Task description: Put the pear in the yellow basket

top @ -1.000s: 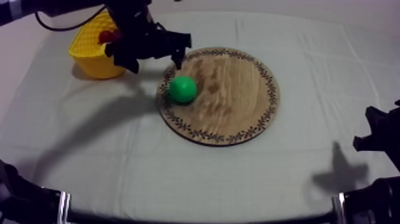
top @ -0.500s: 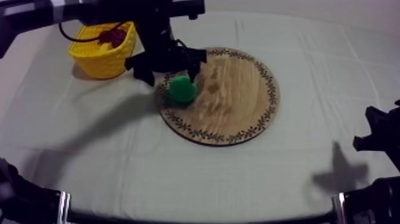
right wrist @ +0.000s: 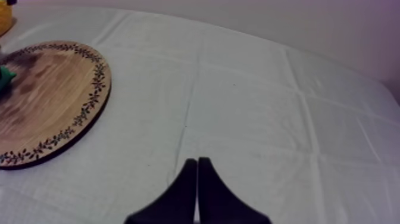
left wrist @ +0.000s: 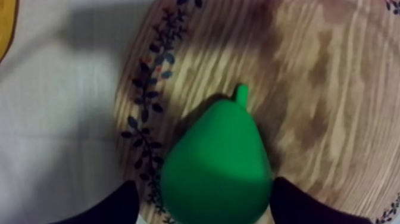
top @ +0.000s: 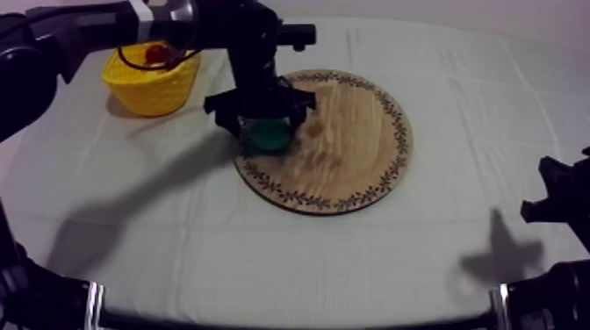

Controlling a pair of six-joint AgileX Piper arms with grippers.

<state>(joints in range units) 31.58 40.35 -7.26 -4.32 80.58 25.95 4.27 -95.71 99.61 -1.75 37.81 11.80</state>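
Left gripper (left wrist: pixel 202 207): fingers spread, one either side of the pear (left wrist: pixel 215 161). Pear is smooth, bright green, stem pointing away from the gripper, lying on the wooden board (left wrist: pixel 309 83) by its rim. Right gripper (right wrist: pixel 197 171): fingers pressed together.

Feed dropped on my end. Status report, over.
Left gripper open, fingers either side of pear on wooden board. Right gripper shut, idle. Small red fruit in yellow basket. Nothing blocking.

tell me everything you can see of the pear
The pear is plain green, smooth, plastic-looking, with a short stub stem. It seems to lie on its side on the board, beside the patterned rim, stem pointing away from the left end effector, whose open fingers flank its wide end; contact unclear.
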